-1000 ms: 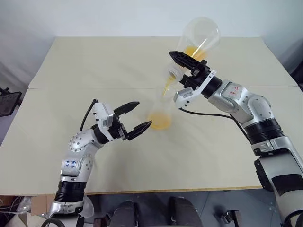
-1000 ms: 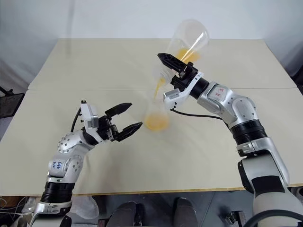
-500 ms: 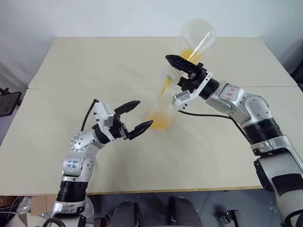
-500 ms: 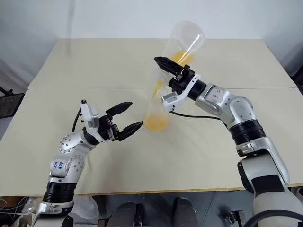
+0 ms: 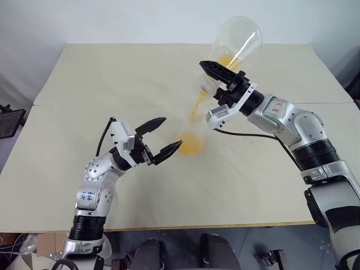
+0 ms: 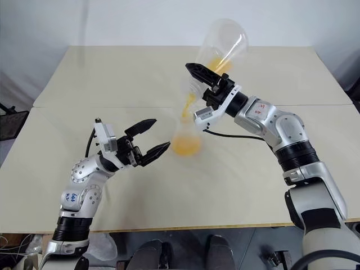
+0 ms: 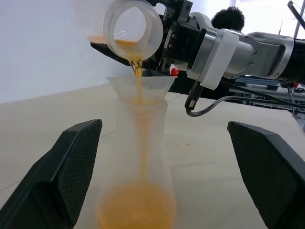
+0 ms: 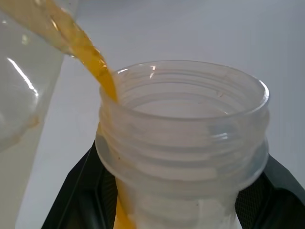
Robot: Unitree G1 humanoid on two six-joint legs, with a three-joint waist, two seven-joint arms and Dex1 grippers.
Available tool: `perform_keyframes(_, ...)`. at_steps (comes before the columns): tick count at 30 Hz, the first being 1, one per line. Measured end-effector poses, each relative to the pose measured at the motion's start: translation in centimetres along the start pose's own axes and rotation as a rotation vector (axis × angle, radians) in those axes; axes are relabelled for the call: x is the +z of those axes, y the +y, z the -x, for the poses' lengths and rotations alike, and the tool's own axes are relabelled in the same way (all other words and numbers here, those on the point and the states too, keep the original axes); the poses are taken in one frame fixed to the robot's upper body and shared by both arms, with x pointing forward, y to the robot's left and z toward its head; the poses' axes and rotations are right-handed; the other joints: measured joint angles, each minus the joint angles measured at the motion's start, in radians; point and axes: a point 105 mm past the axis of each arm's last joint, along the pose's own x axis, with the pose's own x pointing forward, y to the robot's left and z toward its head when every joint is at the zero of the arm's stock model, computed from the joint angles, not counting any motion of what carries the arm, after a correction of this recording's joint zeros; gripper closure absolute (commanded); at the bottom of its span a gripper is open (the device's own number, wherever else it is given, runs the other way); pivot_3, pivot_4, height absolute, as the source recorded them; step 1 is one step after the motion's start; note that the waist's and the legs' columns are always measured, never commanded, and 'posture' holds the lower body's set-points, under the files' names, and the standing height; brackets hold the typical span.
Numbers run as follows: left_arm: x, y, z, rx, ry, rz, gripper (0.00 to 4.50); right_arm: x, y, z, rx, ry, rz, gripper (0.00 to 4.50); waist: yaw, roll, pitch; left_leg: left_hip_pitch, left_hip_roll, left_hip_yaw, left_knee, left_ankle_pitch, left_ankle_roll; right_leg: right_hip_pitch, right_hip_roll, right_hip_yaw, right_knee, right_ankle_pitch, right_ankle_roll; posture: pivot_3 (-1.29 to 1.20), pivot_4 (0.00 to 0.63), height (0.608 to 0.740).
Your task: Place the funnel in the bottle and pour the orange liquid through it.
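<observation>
- The orange liquid (image 7: 138, 93) is running in a thin stream out of a tipped clear flask (image 5: 236, 42) and down into the funnel (image 7: 139, 87).
- The funnel is sitting in the neck of the bottle (image 7: 140, 162), and orange is pooling in the bottle's wide bottom.
- The bottle is standing upright near the middle of the tabletop (image 5: 101, 79), just below the flask's mouth.
- The right claw (image 5: 216, 76) is clenched on the flask's neck, holding it tipped up at about 1 o'clock from the bottle.
- The left claw (image 5: 162, 138) is spread wide and holding nothing. It is hanging at about 9 o'clock from the bottle, its fingers pointing toward the bottle but not touching it.
- What could go wrong: nothing is gripping the bottle, so a bump from either claw could be knocking it over.
- If the flask is tipping too fast or sliding sideways, the stream could be missing the funnel and spilling.
</observation>
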Motion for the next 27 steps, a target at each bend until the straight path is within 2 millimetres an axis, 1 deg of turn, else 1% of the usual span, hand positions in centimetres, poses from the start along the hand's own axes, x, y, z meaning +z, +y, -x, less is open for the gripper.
perform_keyframes(21,0.02,-0.02,-0.07,0.002,-0.006,0.002,0.0,0.05,-0.3,0.12,-0.018,-0.01,0.031,1.92,0.0,0.0,0.0,0.0,0.0,0.0,0.0,0.0,0.0,0.0,0.0,0.0,0.0,0.0,0.0,0.0,0.15,0.74)
perform_keyframes(27,0.05,0.02,-0.12,0.002,-0.008,0.0,0.0,0.35,-0.04,0.09,-0.015,-0.024,0.038,1.92,0.0,0.0,0.0,0.0,0.0,0.0,0.0,0.0,0.0,0.0,0.0,0.0,0.0,0.0,0.0,0.0,0.15,0.74)
